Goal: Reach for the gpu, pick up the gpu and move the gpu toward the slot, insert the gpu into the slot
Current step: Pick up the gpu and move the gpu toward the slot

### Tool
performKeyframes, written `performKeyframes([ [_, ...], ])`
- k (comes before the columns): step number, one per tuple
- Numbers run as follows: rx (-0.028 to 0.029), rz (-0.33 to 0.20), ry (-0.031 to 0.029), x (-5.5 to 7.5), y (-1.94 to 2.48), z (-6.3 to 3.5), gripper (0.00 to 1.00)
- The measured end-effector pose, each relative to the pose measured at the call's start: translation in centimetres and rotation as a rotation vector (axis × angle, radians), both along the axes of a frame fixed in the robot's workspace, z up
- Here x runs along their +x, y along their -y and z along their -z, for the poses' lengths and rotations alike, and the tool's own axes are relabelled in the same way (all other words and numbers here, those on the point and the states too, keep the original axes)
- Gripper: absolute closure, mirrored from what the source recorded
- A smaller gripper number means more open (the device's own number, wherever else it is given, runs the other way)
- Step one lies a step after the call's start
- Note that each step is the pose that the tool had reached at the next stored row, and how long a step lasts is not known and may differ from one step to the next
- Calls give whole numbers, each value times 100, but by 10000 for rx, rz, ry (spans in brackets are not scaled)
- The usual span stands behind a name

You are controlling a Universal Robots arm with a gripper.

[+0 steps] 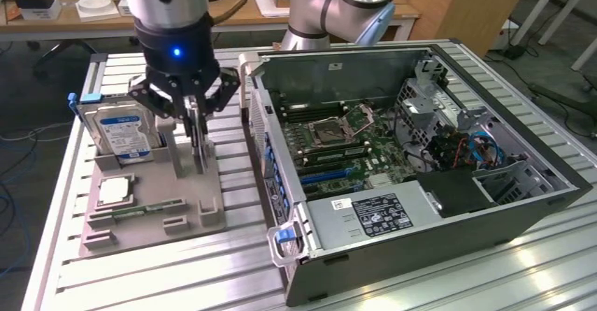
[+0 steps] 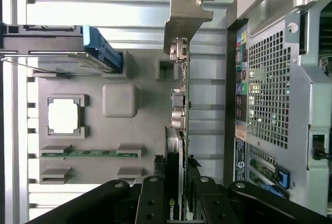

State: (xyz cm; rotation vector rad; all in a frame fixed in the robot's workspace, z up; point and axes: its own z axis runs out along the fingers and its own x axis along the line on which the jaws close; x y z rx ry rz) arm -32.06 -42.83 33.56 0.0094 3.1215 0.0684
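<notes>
The gpu (image 1: 200, 156) (image 2: 180, 99) hangs on edge from the gripper above the grey holder (image 1: 149, 220) on the table (image 1: 186, 283), just beside the open computer case (image 1: 392, 217). The pincer (image 1: 195, 126) (image 2: 176, 204) straddles its upper edge and looks clenched on it. I judge the reach done and the grasp made, with the lift under way, and the carry and the insertion left.

You won't get many actual words out of these, sorry. The hard drive (image 1: 126, 133) has a blue-and-white label. The power supply (image 1: 373, 213) has a black sticker crammed with tiny print and marks. The gpu (image 2: 179, 115) shows a small yellow-green logo on its edge. None of it's readable but the "NVIDIA" on the gpu.
</notes>
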Motion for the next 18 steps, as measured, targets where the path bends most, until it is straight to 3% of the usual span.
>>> performKeyframes([
  [18, 31, -1, 1, 0, 0, -785, 74],
])
